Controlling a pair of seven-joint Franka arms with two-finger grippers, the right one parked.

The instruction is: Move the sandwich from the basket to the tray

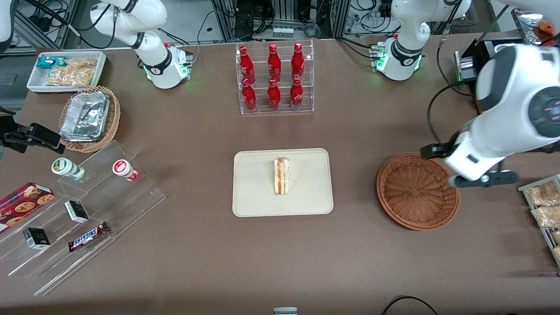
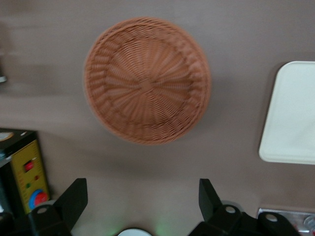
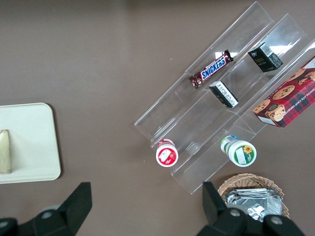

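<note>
The sandwich [image 1: 282, 176], a pale wedge with red and green filling along its edge, lies on the cream tray [image 1: 253, 188] in the middle of the table. It also shows in the right wrist view as a sliver of sandwich [image 3: 5, 150] on the tray [image 3: 32, 142]. The reddish-brown basket [image 1: 415, 192] stands empty beside the tray, toward the working arm's end. My gripper [image 2: 142, 191] hangs high above the table beside the basket [image 2: 146, 81], open, with nothing between its fingers. One edge of the tray [image 2: 293, 113] shows in the left wrist view.
A clear rack of red bottles [image 1: 274, 78] stands farther from the camera than the tray. Toward the parked arm's end are a tan basket with foil containers [image 1: 89, 118], a white snack bin [image 1: 65, 72] and stepped acrylic shelves [image 1: 83, 210]. Snack packets [image 1: 542, 205] lie beside the basket.
</note>
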